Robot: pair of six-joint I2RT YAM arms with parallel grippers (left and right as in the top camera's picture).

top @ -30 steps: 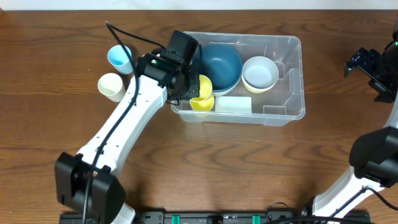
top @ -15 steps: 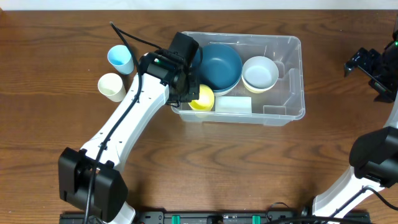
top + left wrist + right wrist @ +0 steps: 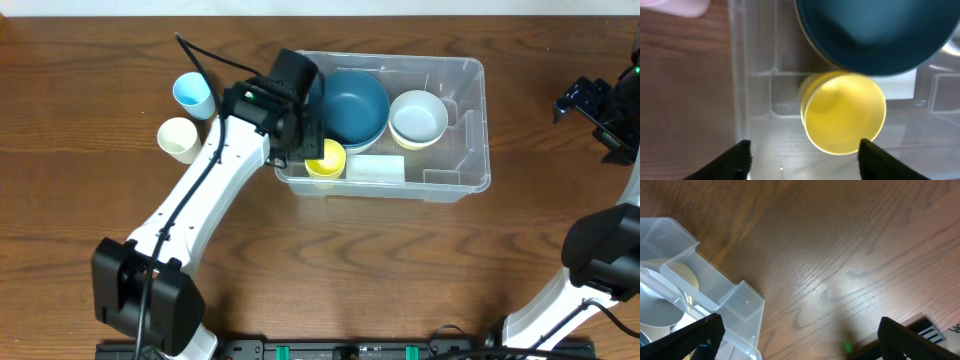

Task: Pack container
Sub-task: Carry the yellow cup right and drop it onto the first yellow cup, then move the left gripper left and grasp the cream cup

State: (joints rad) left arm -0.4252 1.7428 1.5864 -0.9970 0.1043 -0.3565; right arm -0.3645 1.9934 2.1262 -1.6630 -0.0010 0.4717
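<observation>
Jaws spread wide on both: left gripper (image 3: 805, 148) over the container's (image 3: 487, 130) left end, right gripper (image 3: 800, 327) above wooden table (image 3: 320, 270) by its corner. Outside stand a cream cup (image 3: 179, 138) and a light blue cup (image 3: 193, 93). The mid-table container holds a dark blue bowl (image 3: 355, 105), a white bowl (image 3: 418, 118) and a yellow cup (image 3: 326, 158).

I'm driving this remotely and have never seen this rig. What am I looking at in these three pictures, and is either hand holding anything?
Two robot arms sit at a wooden table. The wide picture looks straight down from above; the other two come from a camera on each wrist, that hand's two dark fingers showing at the bottom. The clear plastic container holds a dark blue bowl, a white bowl and a yellow cup. A light blue cup and a cream cup stand on the table beside it. The left hand hovers open over the yellow cup, gripping nothing. The right hand is open and empty, off past the container's corner.
</observation>
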